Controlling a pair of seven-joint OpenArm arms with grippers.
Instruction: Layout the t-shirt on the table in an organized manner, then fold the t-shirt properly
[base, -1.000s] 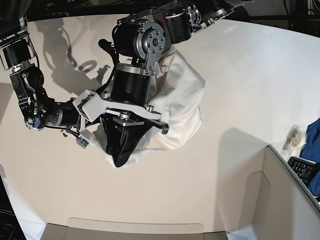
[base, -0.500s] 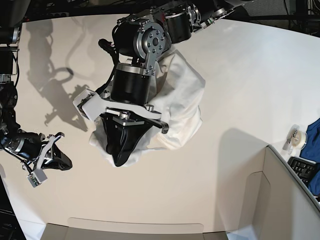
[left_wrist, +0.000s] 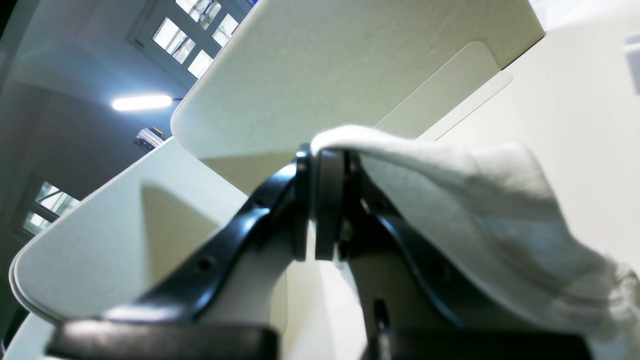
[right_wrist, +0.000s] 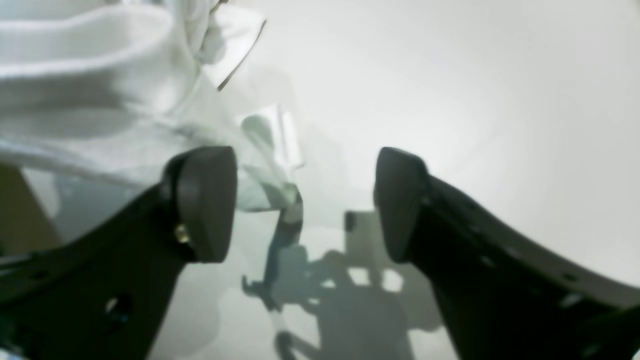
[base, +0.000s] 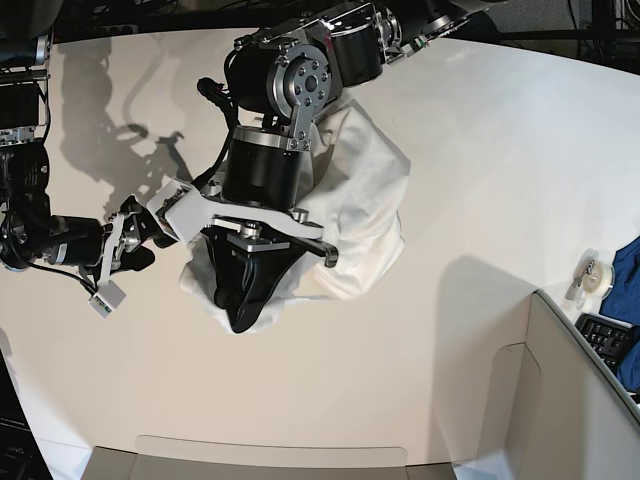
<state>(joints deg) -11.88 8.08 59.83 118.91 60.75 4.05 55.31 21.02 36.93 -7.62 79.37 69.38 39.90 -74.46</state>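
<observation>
The t-shirt (base: 365, 200) hangs in a white bunch from my left gripper above the table (base: 480, 150), partly covered by my left arm. No print shows. My left gripper (base: 237, 318) sits at the shirt's near edge, shut on a fold of the t-shirt (left_wrist: 450, 200). In the left wrist view the cloth drapes over the closed left gripper (left_wrist: 315, 160). My right gripper (base: 150, 238) hovers just left of the shirt, pointing at it. In the right wrist view the right gripper (right_wrist: 300, 205) is open with nothing between its fingers. The t-shirt (right_wrist: 75, 75) hangs beyond its left finger.
A grey partition panel (base: 570, 380) stands at the lower right. Beyond it are a tape roll (base: 595, 275), blue cloth (base: 628, 265) and a keyboard (base: 605, 335). Another panel edge (base: 270, 460) runs along the bottom.
My right gripper pulled away from the shirt to the lower left, then came back beside the shirt's left edge. Its jaws have opened. The left arm and the shirt stayed still.
</observation>
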